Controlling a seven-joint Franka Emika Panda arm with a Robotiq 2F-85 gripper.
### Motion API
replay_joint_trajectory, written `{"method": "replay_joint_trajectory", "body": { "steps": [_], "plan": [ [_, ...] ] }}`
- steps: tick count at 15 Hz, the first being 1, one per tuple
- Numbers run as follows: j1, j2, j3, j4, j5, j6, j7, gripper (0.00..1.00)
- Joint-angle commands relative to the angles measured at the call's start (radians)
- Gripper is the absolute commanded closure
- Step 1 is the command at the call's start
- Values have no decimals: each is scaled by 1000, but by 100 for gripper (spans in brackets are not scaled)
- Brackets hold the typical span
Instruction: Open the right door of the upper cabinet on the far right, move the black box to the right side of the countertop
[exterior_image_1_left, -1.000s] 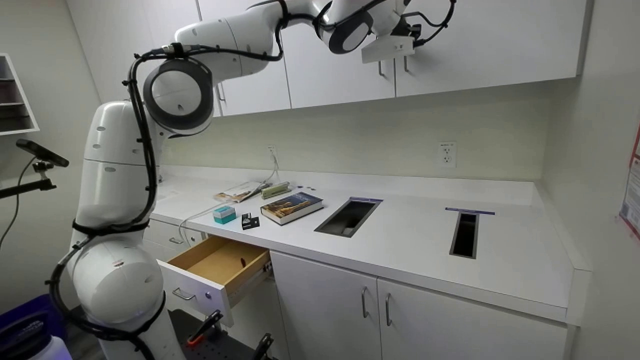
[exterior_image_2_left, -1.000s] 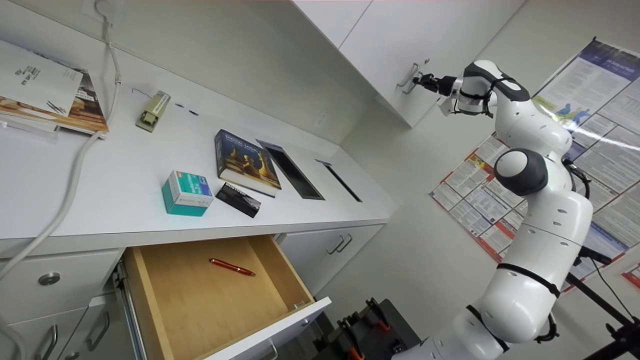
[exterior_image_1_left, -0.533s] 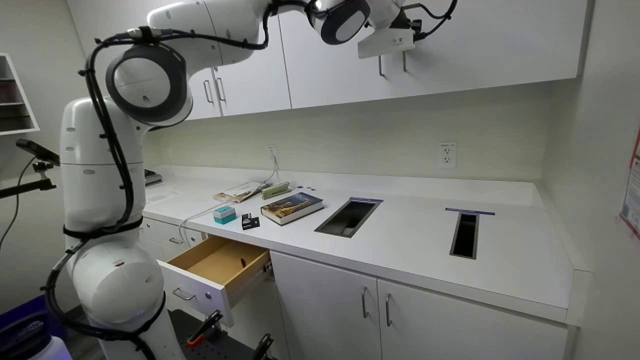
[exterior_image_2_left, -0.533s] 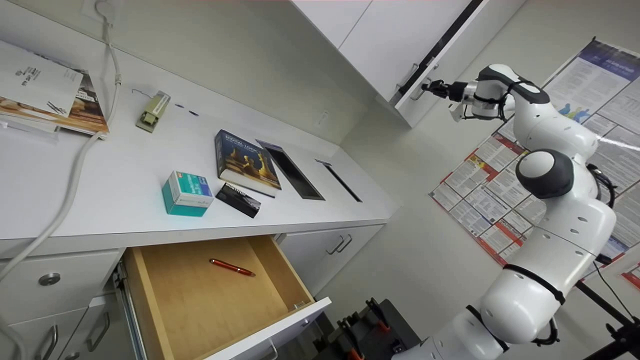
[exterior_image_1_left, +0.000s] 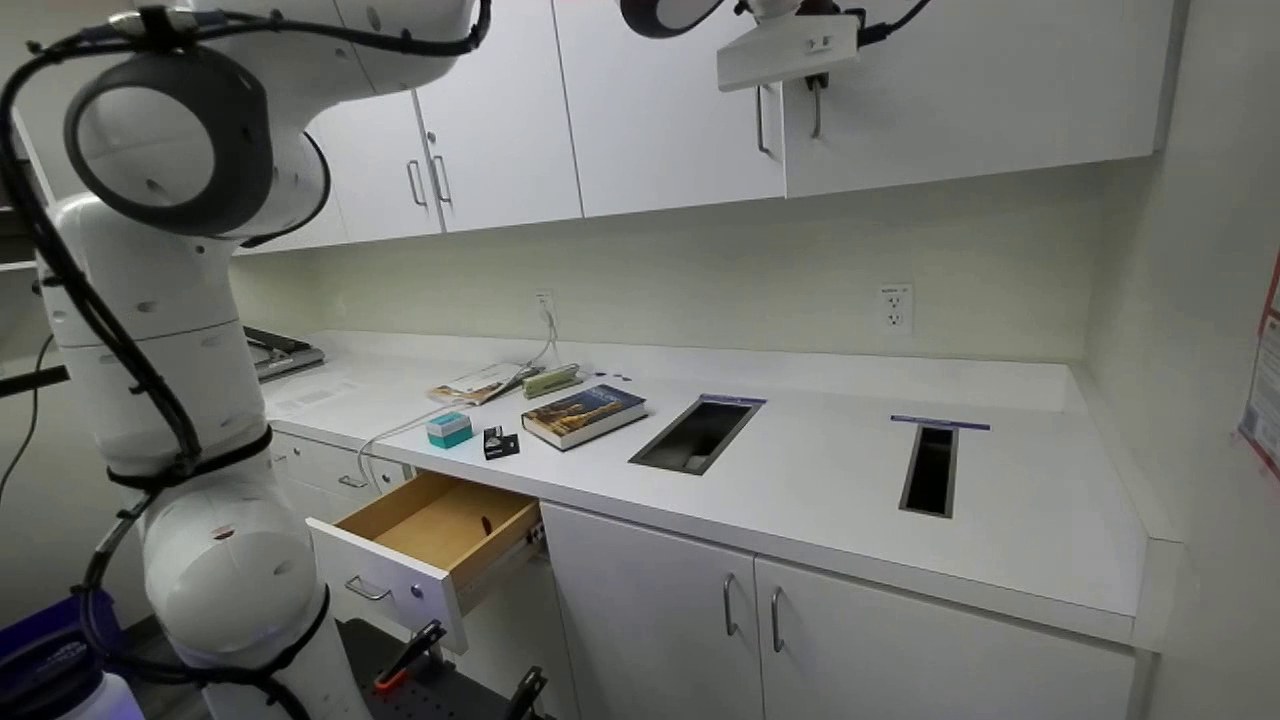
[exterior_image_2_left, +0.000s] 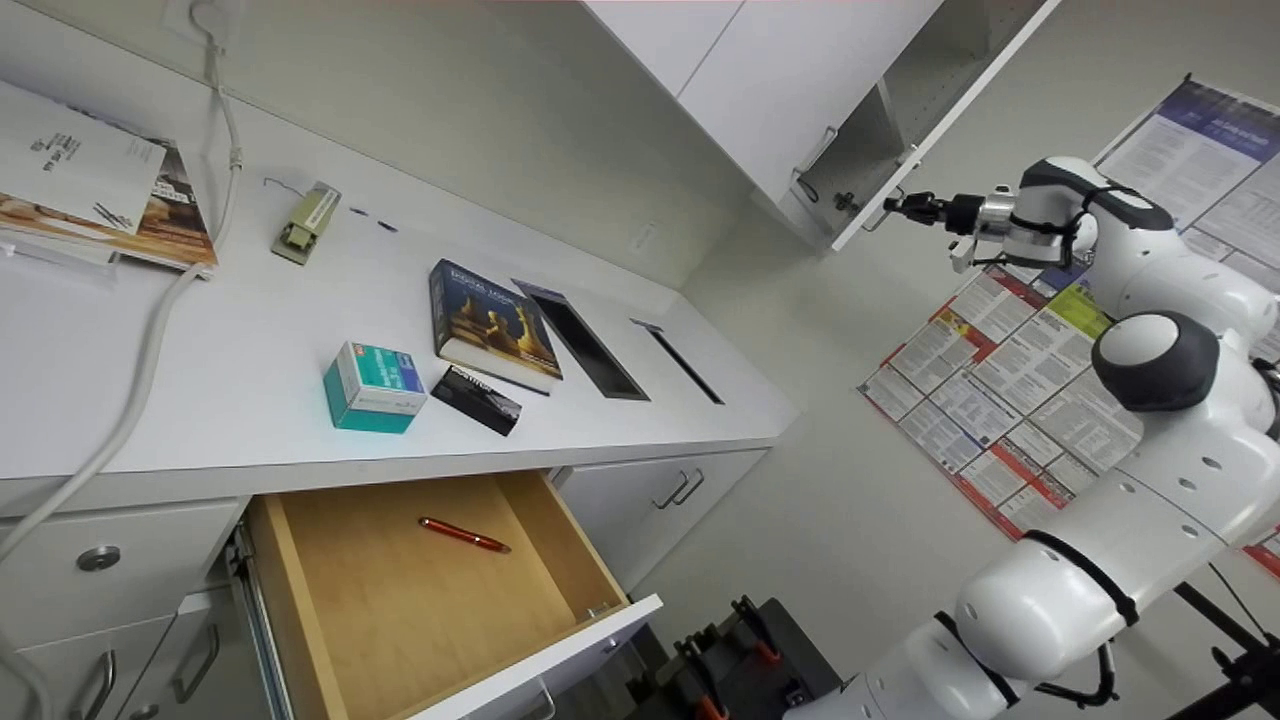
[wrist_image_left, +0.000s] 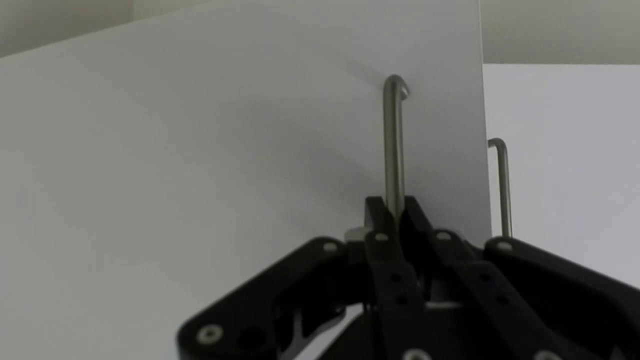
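Black box (exterior_image_2_left: 476, 400): left of and well below your gripper (wrist_image_left: 393, 215), on the counter (exterior_image_1_left: 820, 470). Your 2 fingers pinch the handle (exterior_image_1_left: 816, 112). Right of them, the door (exterior_image_1_left: 980, 100), part-open: swing it along its hinge arc, turning the wrist; a straight tug may slip.

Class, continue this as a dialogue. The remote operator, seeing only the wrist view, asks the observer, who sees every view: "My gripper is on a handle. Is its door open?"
Observer: Yes; in an exterior view the door stands open, the cabinet interior showing behind it.
Operator: Where is the black box?
Observer: On the countertop, beside the teal-and-white box.
Operator: Is anything open lower down?
Observer: Yes, the drawer below the countertop is pulled out.
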Motion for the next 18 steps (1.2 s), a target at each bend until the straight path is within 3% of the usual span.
{"method": "replay_joint_trajectory", "body": {
  "steps": [1, 8, 9, 11, 15, 18],
  "plan": [
    [-126, -46, 0, -9, 26, -58, -31, 98],
    [-208, -57, -26, 13, -1, -130, -45, 98],
    [-211, -59, -25, 16, -12, -137, -39, 65],
    [-214, -66, -26, 30, -25, -178, -30, 58],
    [-233, -61, -45, 117, -77, -332, 37, 27],
    [-242, -69, -68, 204, -185, -477, 50, 5]
  ]
}}
